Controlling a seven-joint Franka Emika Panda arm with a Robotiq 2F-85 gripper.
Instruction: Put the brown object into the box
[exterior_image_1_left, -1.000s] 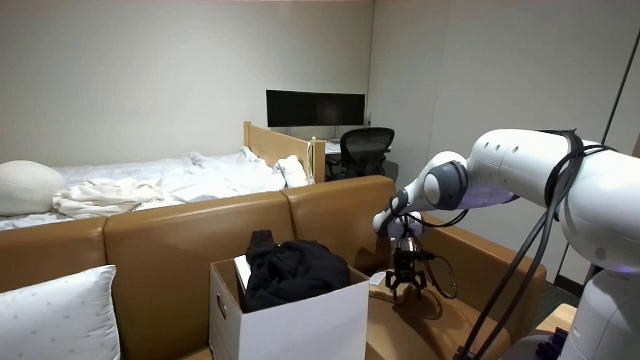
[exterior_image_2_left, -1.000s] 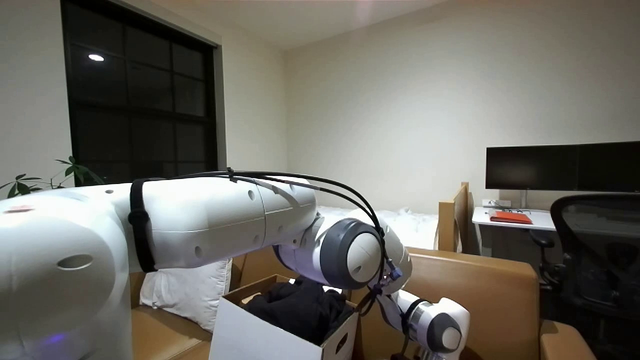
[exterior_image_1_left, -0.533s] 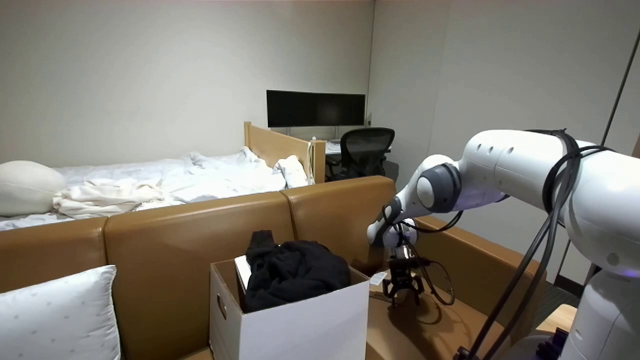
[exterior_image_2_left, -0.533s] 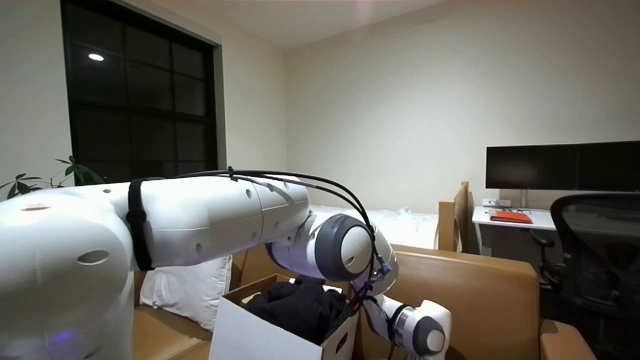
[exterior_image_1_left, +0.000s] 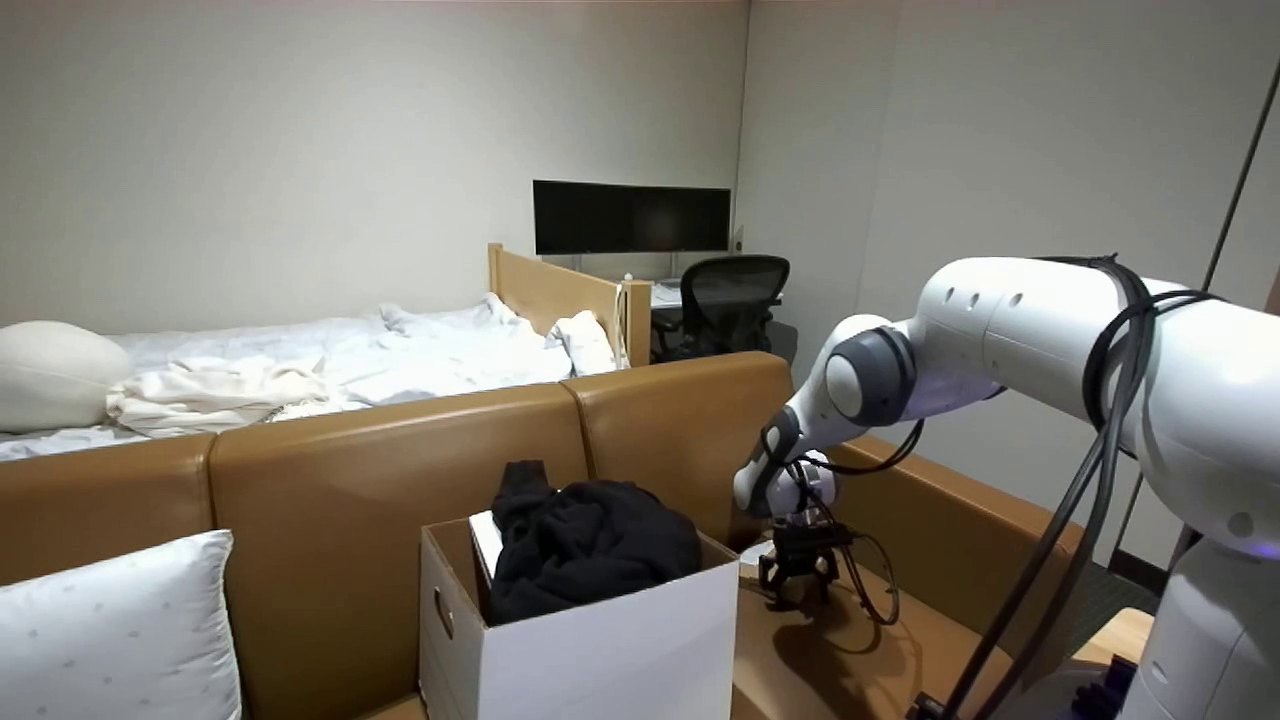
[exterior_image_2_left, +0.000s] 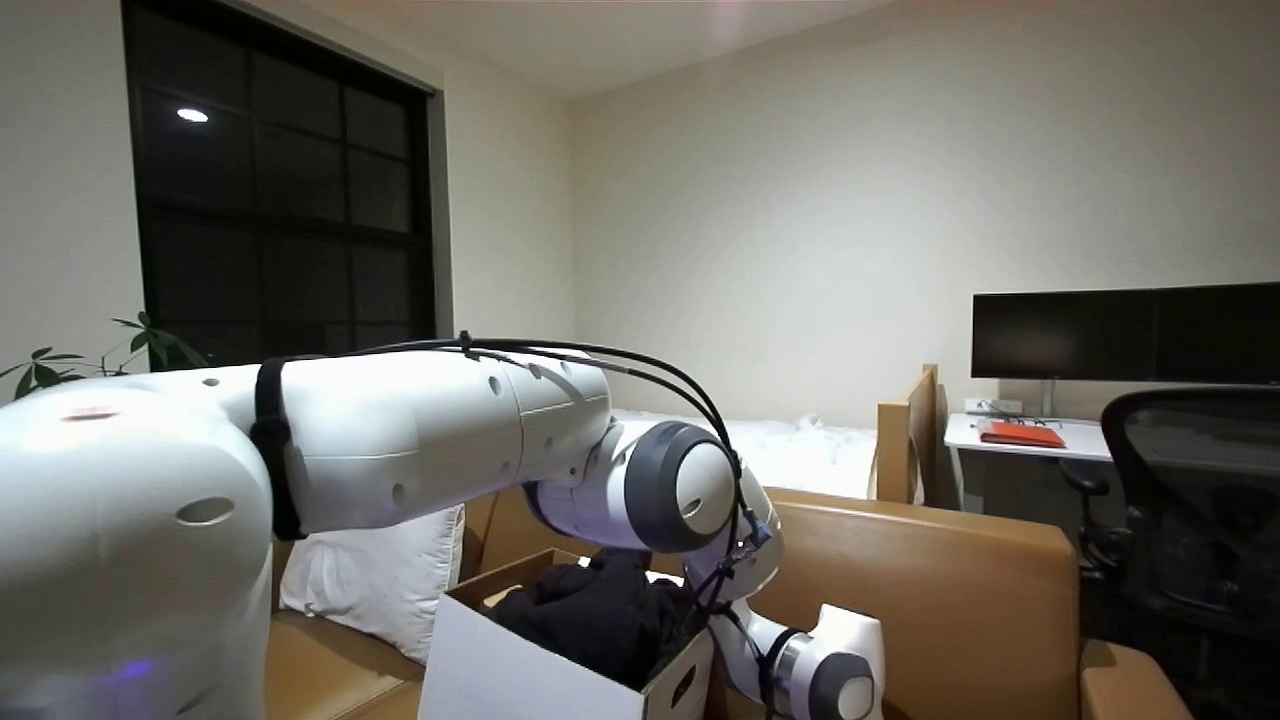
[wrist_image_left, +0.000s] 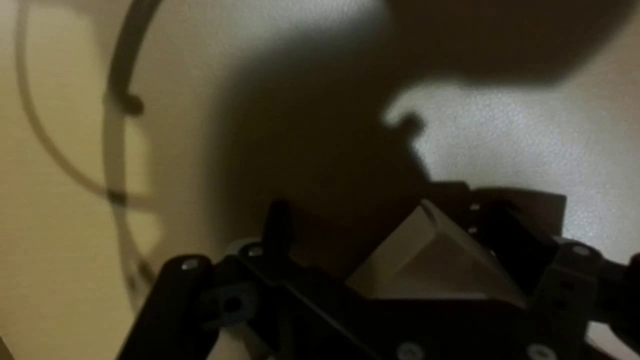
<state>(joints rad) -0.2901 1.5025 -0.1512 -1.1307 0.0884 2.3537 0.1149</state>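
Tan cardboard piece: lies on couch seat, one corner showing between the wide-parted jaws of the tool. Panda arm: stretches over the seat, bends down, tool pointing downward. White cardboard box: stands near.

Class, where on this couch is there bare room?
Bare seat between box, hand and armrest; another patch between pillow and box. Crowded: around the brown object by the hand, and inside the box, heaped with black clothing.
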